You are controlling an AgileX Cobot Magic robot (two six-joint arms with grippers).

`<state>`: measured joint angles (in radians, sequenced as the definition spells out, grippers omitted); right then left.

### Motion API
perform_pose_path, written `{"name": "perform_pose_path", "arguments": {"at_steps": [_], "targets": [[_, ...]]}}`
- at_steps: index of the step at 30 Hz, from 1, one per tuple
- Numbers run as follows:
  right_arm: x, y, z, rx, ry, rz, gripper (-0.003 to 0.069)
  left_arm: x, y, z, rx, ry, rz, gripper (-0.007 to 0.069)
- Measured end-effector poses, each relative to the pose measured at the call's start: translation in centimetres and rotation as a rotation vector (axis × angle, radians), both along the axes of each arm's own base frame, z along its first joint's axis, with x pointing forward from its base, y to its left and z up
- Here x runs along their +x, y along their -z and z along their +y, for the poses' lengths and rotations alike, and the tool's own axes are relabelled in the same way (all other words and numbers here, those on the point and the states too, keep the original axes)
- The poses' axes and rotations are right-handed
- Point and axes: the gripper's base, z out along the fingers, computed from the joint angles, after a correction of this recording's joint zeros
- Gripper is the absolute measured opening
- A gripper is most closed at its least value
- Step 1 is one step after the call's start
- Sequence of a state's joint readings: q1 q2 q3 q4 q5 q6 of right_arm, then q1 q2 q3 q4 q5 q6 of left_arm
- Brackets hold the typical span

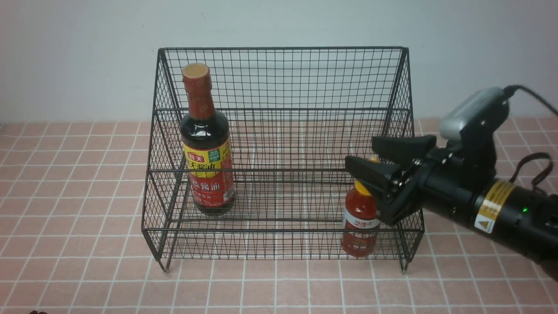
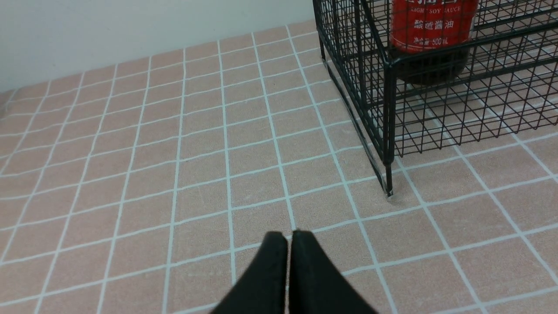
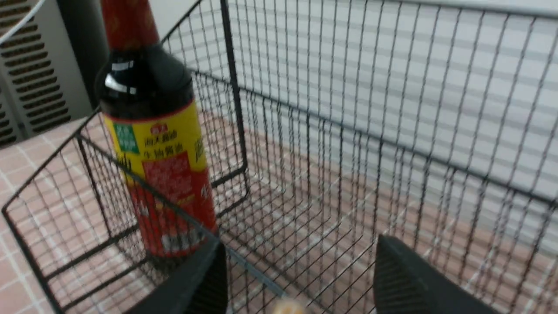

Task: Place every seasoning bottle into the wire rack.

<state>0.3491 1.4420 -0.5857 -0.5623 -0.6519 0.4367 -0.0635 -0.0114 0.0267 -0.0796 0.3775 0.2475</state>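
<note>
Both bottles are in the wire rack (image 1: 279,230), soy sauce (image 1: 208,144) left, red squeeze bottle (image 1: 360,218) near right. The right gripper (image 1: 370,168), partly open around the squeeze bottle's top, appears to be about to grip it; next, close on it without tipping it. The left gripper (image 2: 289,240) is closed, empty.

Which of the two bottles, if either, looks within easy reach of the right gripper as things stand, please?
Probably the red sauce bottle: the right gripper is open around its yellow nozzle, with nothing between them.
</note>
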Motion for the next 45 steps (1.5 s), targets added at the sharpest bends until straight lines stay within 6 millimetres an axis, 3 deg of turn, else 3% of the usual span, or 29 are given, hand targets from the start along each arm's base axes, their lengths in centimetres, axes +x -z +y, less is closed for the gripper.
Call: {"name": "perform_pose_path", "arguments": {"at_steps": [4,7,12,15,17,21,23,27,32,36,45], "targets": [[-1.0,-2.7,-1.3,0.033,0.099,-0.016,0.0425,0.0,0.0,0.0,0.0,0.0,0.0,-0.0007],[-3.2,-5.8,-2.9,0.038,0.195,-0.057,0.0384,0.0,0.0,0.0,0.0,0.0,0.0,-0.0007],[-7.7,-9.4,-6.0,-0.038,0.331,-0.116,0.0181,0.0,0.0,0.0,0.0,0.0,0.0,-0.0007],[-10.4,-10.2,-7.4,-0.081,0.375,-0.094,0.0052,0.0,0.0,0.0,0.0,0.0,0.0,-0.0007],[-12.2,-10.3,-8.2,-0.098,0.388,-0.062,0.0008,0.0,0.0,0.0,0.0,0.0,0.0,-0.0007],[-15.6,-10.2,-9.9,-0.055,0.435,-0.007,-0.0011,0.0,0.0,0.0,0.0,0.0,0.0,-0.0007],[-16.3,-10.0,-10.3,-0.007,0.46,0.005,-0.0012,0.0,0.0,0.0,0.0,0.0,0.0,-0.0007],[-18.7,-7.4,-11.6,0.117,0.549,-0.003,-0.0012,0.0,0.0,0.0,0.0,0.0,0.0,-0.0007],[-19.8,-4.1,-12.0,0.14,0.585,-0.024,-0.0012,0.0,0.0,0.0,0.0,0.0,0.0,-0.0007],[-20.5,-2.7,-12.1,0.147,0.586,-0.052,-0.0012,0.0,0.0,0.0,0.0,0.0,0.0,-0.0007],[-20.9,-2.4,-12.1,0.157,0.584,-0.079,-0.0012,0.0,0.0,0.0,0.0,0.0,0.0,-0.0007]]}}
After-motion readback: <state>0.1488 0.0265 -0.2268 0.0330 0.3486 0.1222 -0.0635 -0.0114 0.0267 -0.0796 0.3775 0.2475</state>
